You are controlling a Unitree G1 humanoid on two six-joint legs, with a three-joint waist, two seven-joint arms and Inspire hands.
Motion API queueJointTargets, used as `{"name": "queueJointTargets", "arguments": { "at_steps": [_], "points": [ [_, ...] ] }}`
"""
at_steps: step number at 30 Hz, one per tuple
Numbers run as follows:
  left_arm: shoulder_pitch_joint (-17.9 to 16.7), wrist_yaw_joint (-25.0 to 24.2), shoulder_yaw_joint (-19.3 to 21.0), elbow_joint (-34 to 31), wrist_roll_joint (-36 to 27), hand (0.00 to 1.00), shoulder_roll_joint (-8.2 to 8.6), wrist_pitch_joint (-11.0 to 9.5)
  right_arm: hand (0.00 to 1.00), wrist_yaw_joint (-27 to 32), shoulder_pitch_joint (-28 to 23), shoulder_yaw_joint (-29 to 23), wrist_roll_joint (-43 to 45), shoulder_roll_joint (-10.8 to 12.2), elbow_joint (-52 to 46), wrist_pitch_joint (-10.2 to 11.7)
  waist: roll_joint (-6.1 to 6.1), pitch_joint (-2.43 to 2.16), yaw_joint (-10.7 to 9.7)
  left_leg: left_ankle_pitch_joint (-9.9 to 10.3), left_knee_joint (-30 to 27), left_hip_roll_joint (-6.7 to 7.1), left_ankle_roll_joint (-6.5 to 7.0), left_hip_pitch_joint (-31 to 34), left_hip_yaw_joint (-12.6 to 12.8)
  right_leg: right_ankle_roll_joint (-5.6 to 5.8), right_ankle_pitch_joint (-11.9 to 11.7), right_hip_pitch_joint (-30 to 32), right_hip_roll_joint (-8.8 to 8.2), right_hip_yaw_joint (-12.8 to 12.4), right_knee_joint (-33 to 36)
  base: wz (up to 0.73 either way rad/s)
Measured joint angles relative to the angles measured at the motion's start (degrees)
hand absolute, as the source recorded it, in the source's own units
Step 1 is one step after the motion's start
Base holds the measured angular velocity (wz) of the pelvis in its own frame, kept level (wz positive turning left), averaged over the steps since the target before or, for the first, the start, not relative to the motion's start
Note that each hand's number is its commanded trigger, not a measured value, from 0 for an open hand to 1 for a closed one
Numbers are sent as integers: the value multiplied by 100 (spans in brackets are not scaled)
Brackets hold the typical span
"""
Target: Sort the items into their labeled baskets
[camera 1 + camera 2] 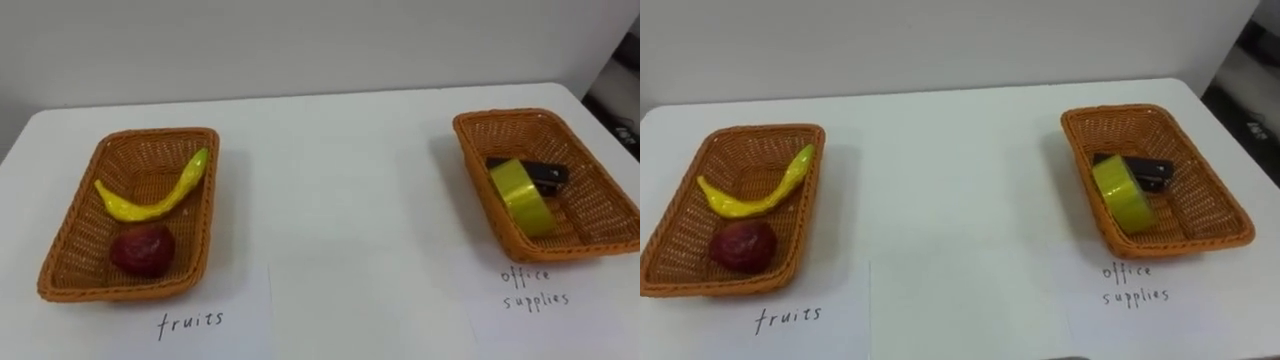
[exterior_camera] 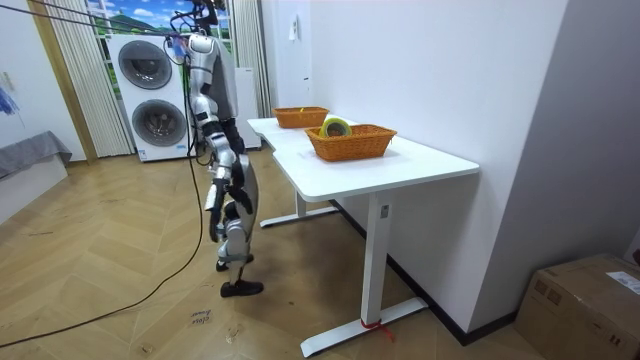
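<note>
A fruits basket (image 1: 70, 262) sits on the left of the white table (image 1: 330, 200). A yellow banana (image 1: 150, 195) and a dark red fruit (image 1: 142, 250) lie inside it. On the right, the office supplies basket (image 1: 590, 160) holds a yellow tape roll (image 1: 522, 196) leaning on a black stapler (image 1: 540, 172). In the room view I stand a step back from the table's long side, facing it. My right hand (image 2: 214, 197) hangs low by my side.
A paper label (image 1: 190, 322) lies in front of the fruits basket and another label (image 1: 535, 288) in front of the office supplies basket. A wall runs behind the table. Stacked washing machines (image 2: 148, 95) stand behind me on a wooden floor.
</note>
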State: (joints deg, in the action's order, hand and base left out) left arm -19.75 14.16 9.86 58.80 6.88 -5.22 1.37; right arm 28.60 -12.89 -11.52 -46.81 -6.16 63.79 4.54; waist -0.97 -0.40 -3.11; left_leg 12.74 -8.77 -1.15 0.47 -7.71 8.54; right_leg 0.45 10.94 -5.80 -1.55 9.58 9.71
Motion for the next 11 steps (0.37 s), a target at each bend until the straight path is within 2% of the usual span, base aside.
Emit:
{"name": "queueJointTargets", "arguments": {
  "at_steps": [3,6,10,11],
  "points": [
    [17,-29,-9,122,111,0,7,5,0,-839,181,422,803,12,333,-210,18,7,76,2,2,-1,-3,-5,1,-1,-1,-19,6,-6,9,0],
    [78,-47,-51,146,164,0,3,16,0,-1418,284,908,1650,5,387,-280,22,33,192,8,3,-1,-3,16,-16,-1,0,-18,0,60,-4,3],
    [156,-39,-360,147,175,0,8,72,0,-2011,405,1486,2220,18,432,-343,27,40,250,11,2,10,-2,41,-104,0,0,-50,-11,157,-44,12],
    [160,-39,-392,147,180,0,8,73,0,-2063,415,1499,2272,22,430,-340,27,40,257,11,1,10,-2,39,-108,0,0,-68,-9,163,-71,0]
  ]
}}
